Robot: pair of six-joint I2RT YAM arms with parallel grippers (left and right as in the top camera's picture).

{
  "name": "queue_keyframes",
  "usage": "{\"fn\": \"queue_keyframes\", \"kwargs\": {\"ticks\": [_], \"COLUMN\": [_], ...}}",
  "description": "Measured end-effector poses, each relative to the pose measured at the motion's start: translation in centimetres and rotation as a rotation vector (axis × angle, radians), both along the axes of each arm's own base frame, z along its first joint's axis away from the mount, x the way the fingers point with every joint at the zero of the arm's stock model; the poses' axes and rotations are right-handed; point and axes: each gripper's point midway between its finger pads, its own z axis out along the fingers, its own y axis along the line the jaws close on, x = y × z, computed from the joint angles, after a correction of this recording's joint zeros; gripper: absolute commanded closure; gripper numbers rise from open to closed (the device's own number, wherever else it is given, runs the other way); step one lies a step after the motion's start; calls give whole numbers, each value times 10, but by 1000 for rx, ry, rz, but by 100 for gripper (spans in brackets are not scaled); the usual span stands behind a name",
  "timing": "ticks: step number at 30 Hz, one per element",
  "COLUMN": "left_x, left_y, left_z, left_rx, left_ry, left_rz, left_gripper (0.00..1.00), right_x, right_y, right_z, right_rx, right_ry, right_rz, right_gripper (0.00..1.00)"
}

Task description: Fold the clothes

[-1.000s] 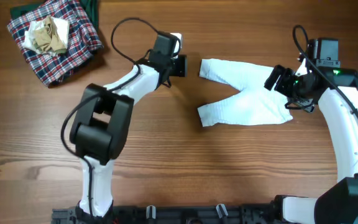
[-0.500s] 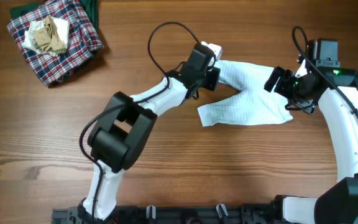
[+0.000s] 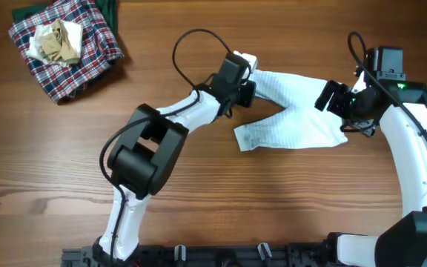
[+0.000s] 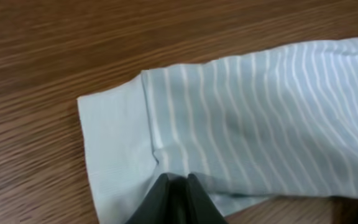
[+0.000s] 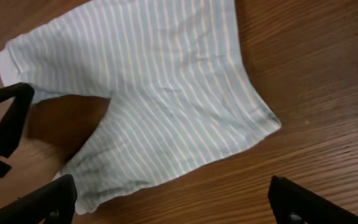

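We see left tool (image 4: 178, 182) pinching the cuff of pale blue-white striped soft pants (image 4: 260, 118), likely to drag the pants to the left; right tool (image 5: 169, 186) wide, empty, above waist.

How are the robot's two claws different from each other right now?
The left gripper is pinched shut on a leg cuff of the striped pants, while the right gripper stands wide open and holds nothing. The left touches the fabric low at the table; the right hovers above it, near the waist end. Both are black two-finger claws working at the same pair of pants.
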Motion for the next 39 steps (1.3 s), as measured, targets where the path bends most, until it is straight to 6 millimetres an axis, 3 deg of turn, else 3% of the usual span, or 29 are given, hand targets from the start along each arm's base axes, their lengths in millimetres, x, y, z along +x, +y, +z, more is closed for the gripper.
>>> {"fn": "queue_keyframes", "kwargs": {"ticks": [11, 14, 23, 25, 27, 35, 38, 39], "left_x": [37, 39, 39, 40, 40, 18, 11, 9], "left_y": [102, 118, 160, 169, 177, 194, 195, 194], "left_z": [-3, -3, -4, -4, -3, 5, 25, 36], "left_rx": [42, 54, 71, 70, 74, 134, 136, 127], "left_ry": [125, 155, 225, 232, 240, 295, 291, 283], "left_rz": [183, 212, 278, 293, 308, 338, 337, 335], "left_gripper": [89, 81, 83, 77, 64, 48, 27, 27], "right_x": [0, 1, 5, 5, 6, 14, 19, 20], "right_y": [0, 0, -1, -1, -1, -1, 0, 1], "right_z": [0, 0, 2, 2, 2, 5, 7, 7], "right_rx": [0, -1, -2, -3, -2, -6, 1, 5], "right_ry": [0, -4, -20, -23, -25, -60, -81, -86], "right_rz": [0, 0, 0, 0, 0, 0, 7, 13], "right_gripper": [0, 0, 0, 0, 0, 0, 0, 0]}}
